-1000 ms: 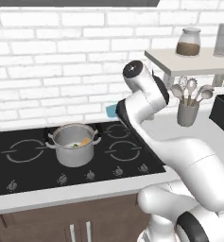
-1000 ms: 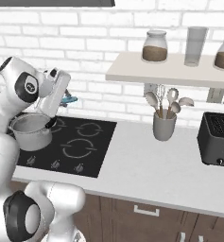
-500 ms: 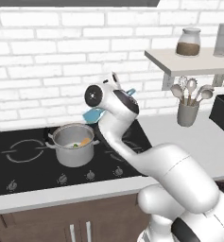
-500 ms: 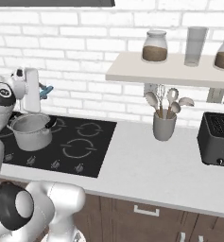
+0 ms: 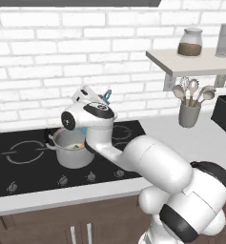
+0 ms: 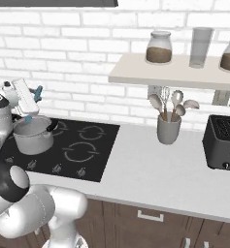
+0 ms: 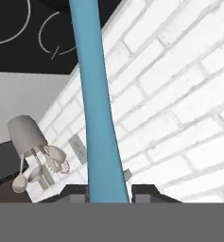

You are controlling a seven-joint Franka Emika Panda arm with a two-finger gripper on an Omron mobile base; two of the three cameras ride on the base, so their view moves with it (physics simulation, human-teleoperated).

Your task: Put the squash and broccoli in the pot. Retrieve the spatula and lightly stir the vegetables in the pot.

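Note:
The steel pot stands on the black hob, also seen as the pot. Inside it lie a bit of orange squash and a speck of green broccoli, partly hidden by the arm. My gripper hangs just above the pot's back right rim, shut on the blue-teal spatula. One end of the spatula sticks up past the hand and the other end points down at the pot. In the hand view the handle runs from between the fingertips across the brick wall.
A grey holder with metal spoons and a whisk stands on the counter to the right of the hob. A toaster sits at the far right. A shelf with jars hangs above. The brick wall is close behind the gripper.
The arm has swung left from the right side of the hob, carrying the spatula to just above the pot. The pot has not moved.

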